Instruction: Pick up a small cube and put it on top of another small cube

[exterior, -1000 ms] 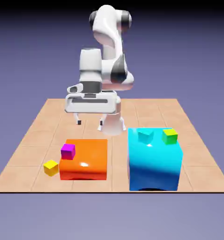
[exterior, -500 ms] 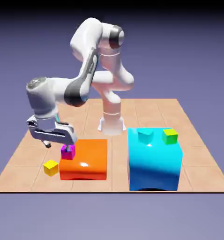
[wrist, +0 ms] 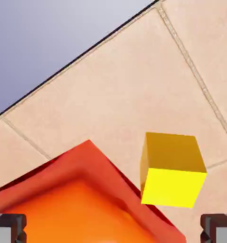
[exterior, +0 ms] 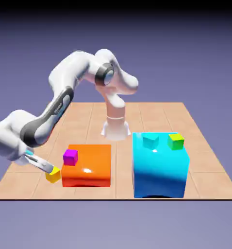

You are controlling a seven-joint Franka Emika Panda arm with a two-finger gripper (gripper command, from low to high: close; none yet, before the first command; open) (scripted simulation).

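overall, we see the tiled surface point(exterior: 137, 116) spread widest, with its straight edge cutting across the hand view against the blue-violet backdrop. next in size comes the white arm point(exterior: 64, 92), which bends over to the exterior view's left and reaches low there. then we have the big cyan block point(exterior: 159, 170) on the exterior view's right, and the smaller big orange block point(exterior: 91, 168) to its left, well apart from it. our claw point(wrist: 114, 228) is wide, its two tips well apart with nothing gripped between them; in the hand view, part of the orange block lies between and beyond them. last come the little ones. the yellow cube point(wrist: 172, 173) sits on the surface just beside the orange block, close to the claw. the green cube point(exterior: 175, 141) rests on top of the cyan block, near the teal cube point(exterior: 151, 140), and the magenta cube point(exterior: 70, 157) is on the orange block.
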